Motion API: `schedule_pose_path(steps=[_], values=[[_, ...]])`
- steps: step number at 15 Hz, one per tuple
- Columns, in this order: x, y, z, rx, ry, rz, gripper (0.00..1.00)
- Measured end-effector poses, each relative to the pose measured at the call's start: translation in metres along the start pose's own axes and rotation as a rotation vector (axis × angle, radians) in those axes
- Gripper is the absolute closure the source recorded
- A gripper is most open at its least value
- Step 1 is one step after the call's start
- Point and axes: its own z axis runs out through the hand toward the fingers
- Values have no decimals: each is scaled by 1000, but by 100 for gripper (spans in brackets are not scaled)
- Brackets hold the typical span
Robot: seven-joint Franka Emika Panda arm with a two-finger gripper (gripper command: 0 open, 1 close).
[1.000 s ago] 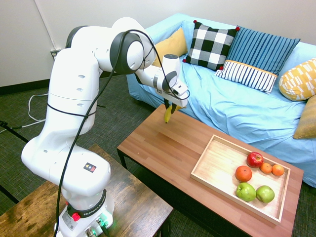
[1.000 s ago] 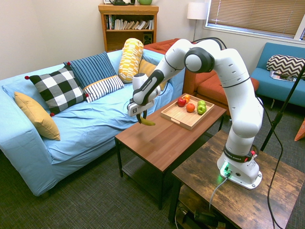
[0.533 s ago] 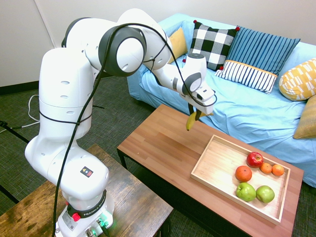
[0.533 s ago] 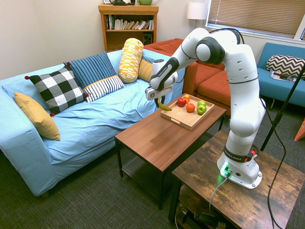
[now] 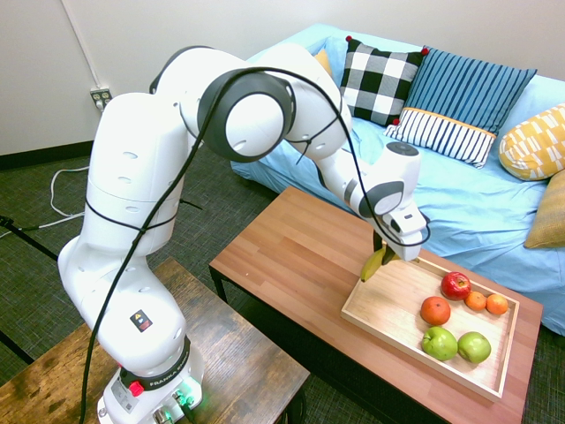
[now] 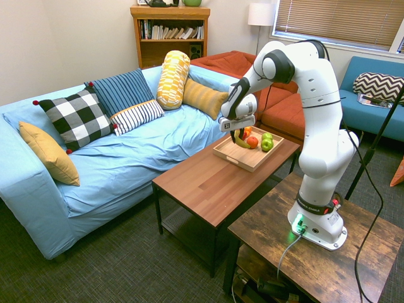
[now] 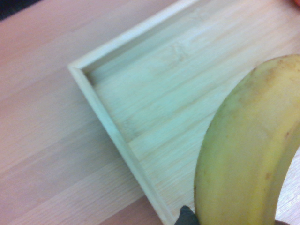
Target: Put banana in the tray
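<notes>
Filling the right side of the wrist view, the banana (image 7: 243,150) curves over a corner of the tray (image 7: 101,110), pale wood grain blurred beneath it; neither exterior view gives this close look at the rim corner and the reddish table (image 7: 42,140) just outside it. First exterior view: the gripper (image 5: 386,254) is pinching the banana (image 5: 374,264) at its upper end, jaws closed on it, fruit hanging tip-down in the air above the tray's (image 5: 381,309) bare near end, not touching the wood. Further along the same tray: an orange (image 5: 435,310), a red apple (image 5: 455,284), two green apples (image 5: 439,343), and two small oranges (image 5: 486,302) at the far side. Second exterior view, from the opposite side: the banana (image 6: 240,140) hangs beside the fruit cluster. Behind the table, the blue sofa (image 6: 126,148) with a checked cushion (image 6: 74,118); only this view takes in the bookshelf (image 6: 167,31) against the back wall.
</notes>
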Motion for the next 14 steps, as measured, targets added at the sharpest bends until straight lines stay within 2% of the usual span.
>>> schedule_pose_path(steps=[5,14], values=[[28,14,48,-7,-36,33,100],[40,-2,88,-3,-61,34,100]])
